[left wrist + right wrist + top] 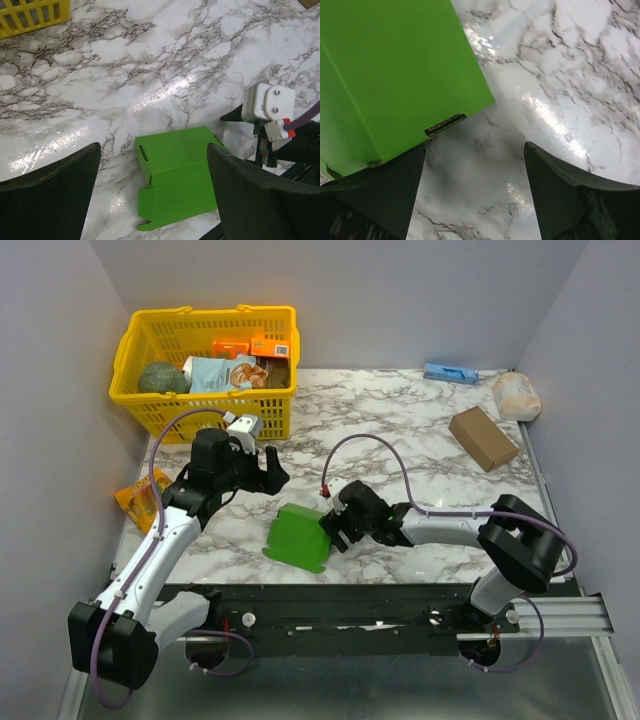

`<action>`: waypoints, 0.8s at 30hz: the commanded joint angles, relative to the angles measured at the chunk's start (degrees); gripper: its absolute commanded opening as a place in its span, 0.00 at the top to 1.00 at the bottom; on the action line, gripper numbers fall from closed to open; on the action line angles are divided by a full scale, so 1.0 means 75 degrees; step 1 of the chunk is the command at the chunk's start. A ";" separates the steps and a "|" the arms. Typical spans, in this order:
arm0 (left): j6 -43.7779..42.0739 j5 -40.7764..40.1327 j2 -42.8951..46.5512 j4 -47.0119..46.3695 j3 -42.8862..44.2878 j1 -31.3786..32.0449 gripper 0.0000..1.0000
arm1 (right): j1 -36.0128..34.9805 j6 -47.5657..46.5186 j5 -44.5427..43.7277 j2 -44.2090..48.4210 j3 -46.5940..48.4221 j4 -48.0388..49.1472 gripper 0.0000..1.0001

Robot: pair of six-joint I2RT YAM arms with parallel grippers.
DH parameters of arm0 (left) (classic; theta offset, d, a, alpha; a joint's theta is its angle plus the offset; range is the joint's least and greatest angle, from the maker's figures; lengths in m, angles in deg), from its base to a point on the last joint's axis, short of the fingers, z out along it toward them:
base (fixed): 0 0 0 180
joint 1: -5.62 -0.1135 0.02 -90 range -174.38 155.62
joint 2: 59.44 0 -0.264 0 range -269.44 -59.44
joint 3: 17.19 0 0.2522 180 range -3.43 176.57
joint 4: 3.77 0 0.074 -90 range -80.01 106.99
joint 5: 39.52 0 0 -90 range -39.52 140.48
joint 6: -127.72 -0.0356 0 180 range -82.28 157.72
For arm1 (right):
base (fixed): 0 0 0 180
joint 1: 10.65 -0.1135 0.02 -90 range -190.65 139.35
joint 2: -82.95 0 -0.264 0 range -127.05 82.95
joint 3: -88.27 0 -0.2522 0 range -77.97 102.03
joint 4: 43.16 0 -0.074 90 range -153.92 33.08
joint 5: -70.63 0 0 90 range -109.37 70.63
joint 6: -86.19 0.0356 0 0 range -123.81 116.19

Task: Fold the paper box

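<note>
You're at the approach stage of the fold, and nothing is gripped yet. The box [297, 537] lies on the tabletop [420, 440] close to the near edge, abt midway along it and well apart from the far corners. It's bent along one crease, so two faces meet at an angle. A slot and small tabs show along one side in the left wrist view, none tucked. My read: fold begun, far from done.

The R gripper [330, 530] sits low, just beside the box on the side toward the right edge, jaws spread and grasping nothing. In its wrist view only bare marble lies between the fingers [375, 200]. The box corner overhangs the finger on the box side; touching or not, can't tell.

The L gripper [258, 468] hangs above the tabletop on the far-left side of the box, jaws wide apart and empty. The box is below it, w/ clear air between.

Next move, as I judge it, needs one gripper to pin a face flat while the other takes the free face at its edge and turns it over the crease. Bring the L gripper down first. The card is thin, so a lone push from the R gripper will prob. slide the box toward the left edge rather than fold it.
</note>
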 commanded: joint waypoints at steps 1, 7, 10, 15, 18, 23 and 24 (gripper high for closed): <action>-0.0086 -0.0043 0.0174 0.0074 0.0147 -0.0078 0.04 | -0.0312 -0.0414 -0.0642 -0.0198 -0.0099 0.1328 0.12; -0.0121 -0.0008 0.0221 0.0086 0.0147 -0.0078 0.04 | -0.0429 -0.1419 -0.0607 -0.0596 -0.0169 0.2535 0.12; -0.0133 0.0004 0.0221 0.0086 0.0147 -0.0089 0.04 | -0.0616 -0.2157 -0.0479 -0.0714 -0.0449 0.3483 0.12; -0.0133 0.0039 0.0174 0.0098 0.0158 -0.0089 0.04 | -0.1038 -0.3108 -0.0420 -0.1030 -0.0697 0.4810 0.13; -0.0145 0.0062 0.0174 0.0098 0.0159 -0.0089 0.04 | -0.1121 -0.3332 -0.0373 -0.1323 -0.0627 0.5386 0.13; -0.0156 0.0097 0.0174 0.0098 0.0158 -0.0101 0.04 | -0.1295 -0.3648 -0.0337 -0.1651 -0.0638 0.6228 0.16; -0.0156 0.0086 0.0174 0.0098 0.0158 -0.0101 0.04 | -0.1354 -0.3707 -0.0454 -0.1698 -0.0696 0.6474 0.16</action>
